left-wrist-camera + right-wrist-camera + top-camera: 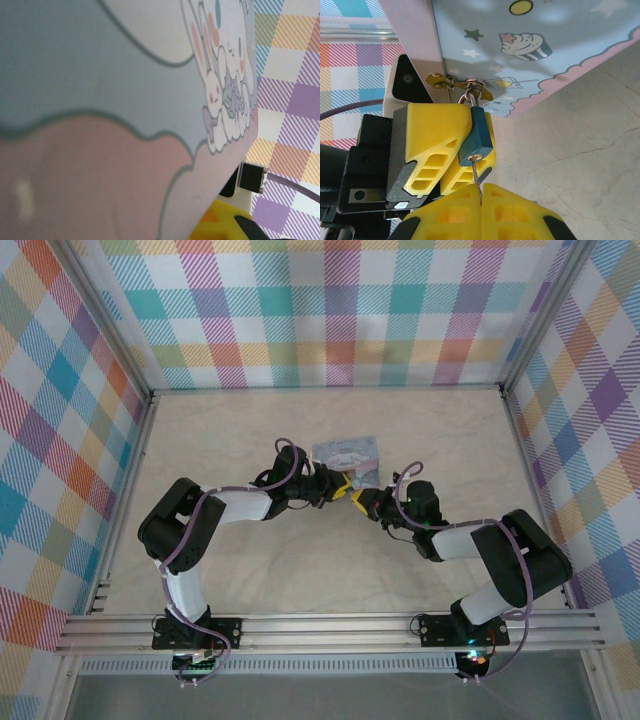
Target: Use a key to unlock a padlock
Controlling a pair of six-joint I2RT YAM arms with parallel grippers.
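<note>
Right wrist view, read from the lens outward. Nearest, we saw the right gripper (pixel 481 197), its yellow fingers pressed together on the key (pixel 477 180). The key's thin shaft rose straight into the keyhole on the underside of the padlock (pixel 477 131). The padlock, small and dark blue, hung by its shackle from a gold-coloured hasp (pixel 470 86) at the front edge of the pale-blue box (pixel 545 65). We found the lock's body clamped between the yellow fingers of the left gripper (pixel 466 146), which lay to the left of it. Behind and below the box stretched the pale marbled table (pixel 590 165). In the top external view, we observed both grippers meeting just in front of the box, near the table's middle, with the two arms bent inward toward each other.
</note>
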